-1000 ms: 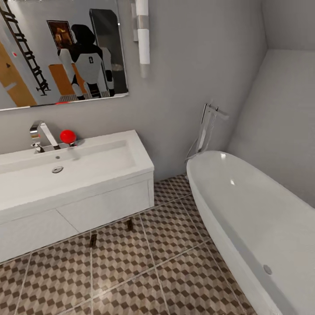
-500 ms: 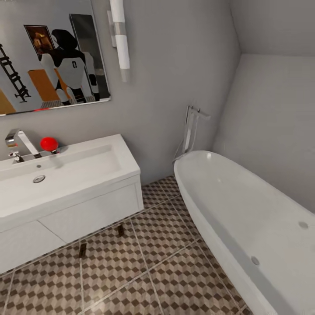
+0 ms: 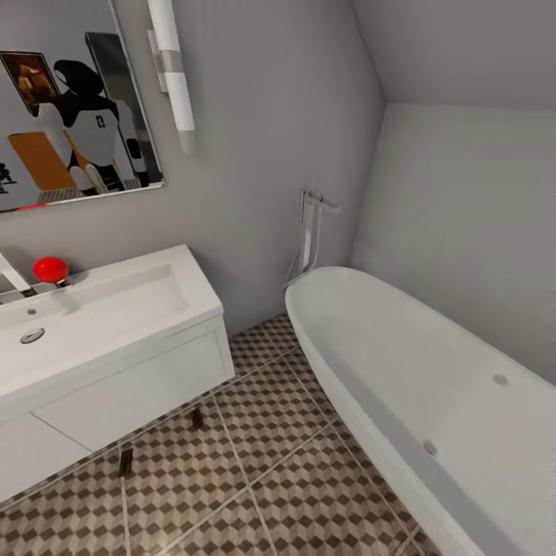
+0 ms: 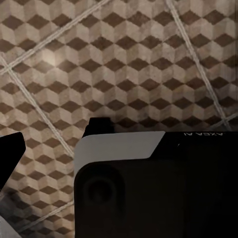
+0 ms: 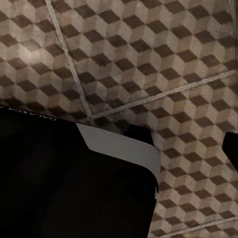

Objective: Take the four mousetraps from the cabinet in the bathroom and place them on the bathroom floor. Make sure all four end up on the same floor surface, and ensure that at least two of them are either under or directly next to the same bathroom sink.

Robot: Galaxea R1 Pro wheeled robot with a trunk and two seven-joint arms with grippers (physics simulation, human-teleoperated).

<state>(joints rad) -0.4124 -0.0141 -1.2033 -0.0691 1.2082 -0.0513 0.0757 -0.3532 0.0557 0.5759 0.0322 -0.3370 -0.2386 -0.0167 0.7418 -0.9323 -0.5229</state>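
In the head view the sink (image 3: 100,309) sits at left under a mirror (image 3: 69,108), the bathtub (image 3: 432,386) at right, and two small dark slabs, probably mousetraps (image 3: 196,418), lie on the floor (image 3: 262,471) just below the vanity. The left wrist view, over tiles, gives mirrored lettering too cropped to read, and I cannot tell how the left pincer stands. The right wrist view likewise leaves the right pincer's state unclear. Judged risk: driving past could knock the slabs away from the sink.

Both hands low and pointing downward, left hand (image 4: 54,136) and right hand (image 5: 186,139) with fingers apart, empty.
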